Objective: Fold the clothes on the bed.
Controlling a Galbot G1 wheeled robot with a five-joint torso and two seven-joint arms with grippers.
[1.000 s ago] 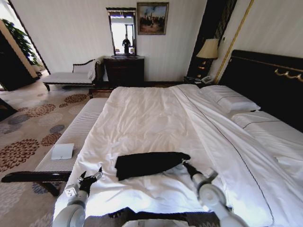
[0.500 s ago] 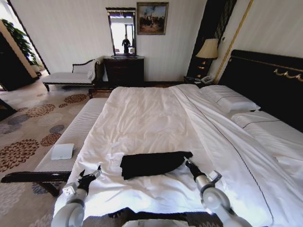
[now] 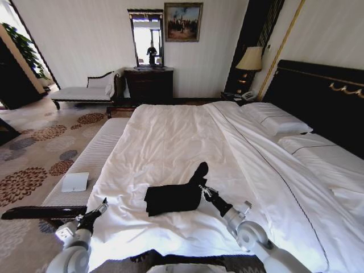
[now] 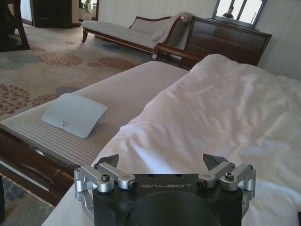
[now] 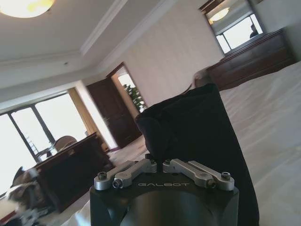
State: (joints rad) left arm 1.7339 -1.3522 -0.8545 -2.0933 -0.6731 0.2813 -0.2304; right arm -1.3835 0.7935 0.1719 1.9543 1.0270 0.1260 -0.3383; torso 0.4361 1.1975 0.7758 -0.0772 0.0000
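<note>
The bed (image 3: 170,142) carries a rumpled white duvet, with two white pillows (image 3: 276,122) at its headboard edge. A black T-shirt (image 3: 173,196) lies near the foot edge (one end raised off the duvet). Along the bed's left edge stands a bench (image 3: 91,162) bearing a white pad (image 3: 75,182).

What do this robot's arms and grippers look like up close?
Both arms are rounded silver-grey segments with black wrists. Each gripper, left and right, has a black body marked GALBOT in pale letters, carrying silver metal finger linkages fastened with dark screws. The left fingers end in dark tips.
</note>
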